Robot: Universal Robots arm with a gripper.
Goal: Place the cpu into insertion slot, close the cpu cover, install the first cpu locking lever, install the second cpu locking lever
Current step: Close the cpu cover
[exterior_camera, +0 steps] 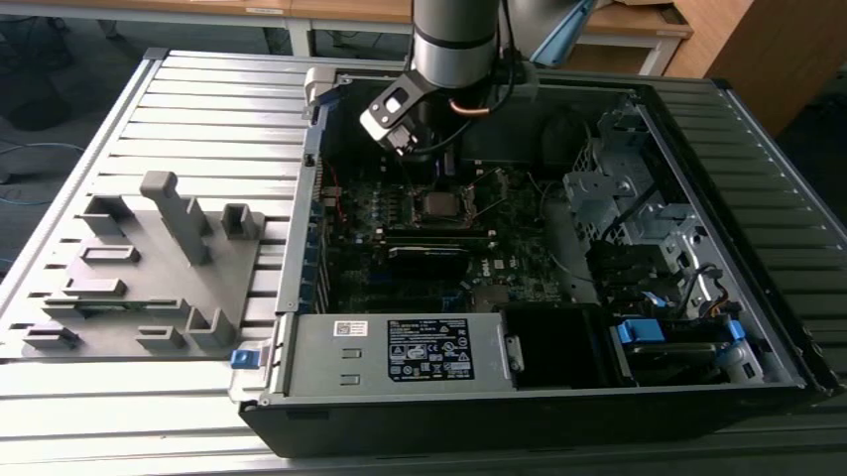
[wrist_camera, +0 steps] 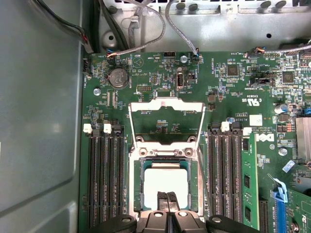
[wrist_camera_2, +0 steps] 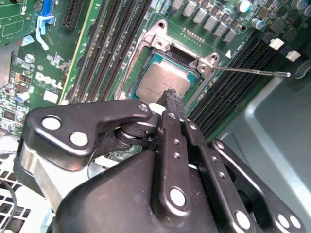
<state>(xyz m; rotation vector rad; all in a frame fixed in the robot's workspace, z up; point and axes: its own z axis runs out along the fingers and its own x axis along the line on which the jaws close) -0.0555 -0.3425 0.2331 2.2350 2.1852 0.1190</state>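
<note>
The cpu (wrist_camera: 166, 180), a dull grey square chip, lies flat in the insertion slot (wrist_camera: 136, 184) on the green motherboard; the second wrist view shows the cpu (wrist_camera_2: 160, 81) from the side. The cpu cover (wrist_camera: 166, 102), a thin silvery frame, stands swung open away from the socket, with the board visible through its cut-out. My gripper (wrist_camera: 167, 198) is shut with nothing between its fingers, its tips just above the chip's near edge, as the gripper (wrist_camera_2: 171, 98) in the second wrist view confirms. A thin wire locking lever (wrist_camera_2: 252, 72) sticks out sideways, unlatched. The arm (exterior_camera: 450, 50) hangs over the socket (exterior_camera: 441, 205).
Black memory slots (wrist_camera: 104, 179) flank the socket on both sides. In the exterior view, the open computer case (exterior_camera: 741, 129) lies on a slatted table, with a power supply (exterior_camera: 397, 349) in front, a drive cage (exterior_camera: 636, 208) on the exterior view's right and a grey fixture (exterior_camera: 146, 268) on the exterior view's left.
</note>
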